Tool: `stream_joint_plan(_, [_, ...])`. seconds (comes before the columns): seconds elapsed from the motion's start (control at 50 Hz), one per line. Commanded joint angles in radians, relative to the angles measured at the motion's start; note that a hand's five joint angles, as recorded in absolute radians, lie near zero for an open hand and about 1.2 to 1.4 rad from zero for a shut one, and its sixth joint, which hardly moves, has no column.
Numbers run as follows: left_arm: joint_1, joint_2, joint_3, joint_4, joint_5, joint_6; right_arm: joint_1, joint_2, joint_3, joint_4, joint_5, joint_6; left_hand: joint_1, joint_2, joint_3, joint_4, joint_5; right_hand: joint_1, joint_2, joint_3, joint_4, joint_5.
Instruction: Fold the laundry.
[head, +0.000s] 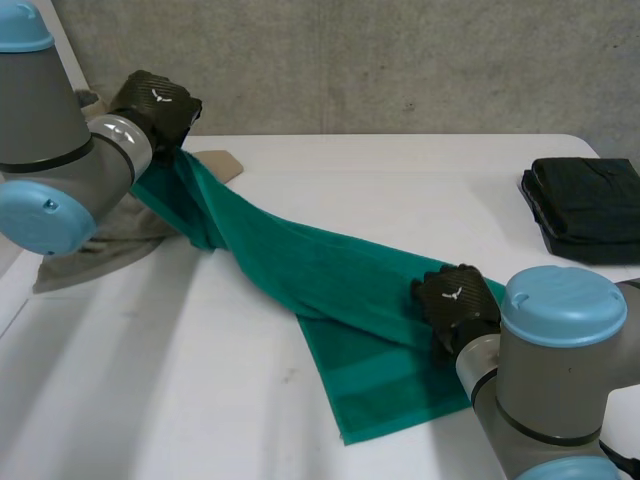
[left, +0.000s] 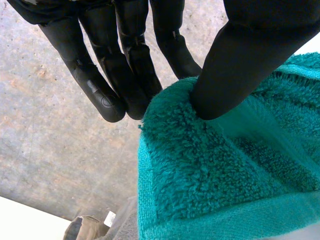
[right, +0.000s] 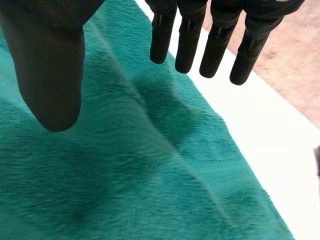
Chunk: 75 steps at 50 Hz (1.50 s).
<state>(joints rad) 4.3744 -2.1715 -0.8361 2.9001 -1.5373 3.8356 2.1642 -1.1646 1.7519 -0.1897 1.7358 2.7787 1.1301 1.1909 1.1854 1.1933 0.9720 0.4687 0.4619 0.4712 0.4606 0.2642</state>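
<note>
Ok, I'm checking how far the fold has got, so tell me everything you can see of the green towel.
The green towel is plush terry with a flat woven band near its hem. It is unfolded and runs slantwise across the white table. One end is raised and bunched, pinched between the thumb and fingers of the left hand. The other end lies flat with soft wrinkles. The right hand is over that flat part near a long edge, fingers straight. I cannot tell whether it presses the cloth.

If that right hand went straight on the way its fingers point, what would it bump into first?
The right hand would likely meet the green towel first, near its edge by the white table.
</note>
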Motion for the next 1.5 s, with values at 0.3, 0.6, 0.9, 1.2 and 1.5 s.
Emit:
stream_joint_plan(0.3, [0.017,0.096,-0.098,-0.061,-0.004,-0.039,-0.188,0.140,-0.319,0.021,-0.022,0.067,0.266,0.205,0.211,0.203,0.250,0.928,0.934,0.925,0.936,0.958])
stream_joint_plan(0.6, [-0.013,0.243,-0.420,-0.127,0.032,-0.108,-0.277,0.594,-0.996,0.064,-0.378,-0.073,0.266,0.205,0.211,0.203,0.250,0.928,0.934,0.925,0.936,0.958])
stream_joint_plan(0.9, [-0.030,0.297,-0.405,-0.117,0.042,-0.140,-0.299,0.248,-0.709,0.282,-0.142,-0.011,0.266,0.205,0.211,0.203,0.250,-0.294,-0.287,-0.297,-0.286,-0.264])
stream_joint_plan(1.2, [-0.183,0.510,-0.204,-0.173,0.042,-0.317,-0.201,0.092,-0.374,0.429,-0.113,0.338,0.266,0.205,0.211,0.203,0.250,-0.256,-0.249,-0.258,-0.248,-0.226])
stream_joint_plan(1.5, [-0.309,0.547,-0.041,-0.239,-0.006,-0.332,-0.057,0.283,-0.476,0.297,0.079,0.556,0.266,0.205,0.211,0.203,0.250,0.115,0.122,0.113,0.124,0.145])
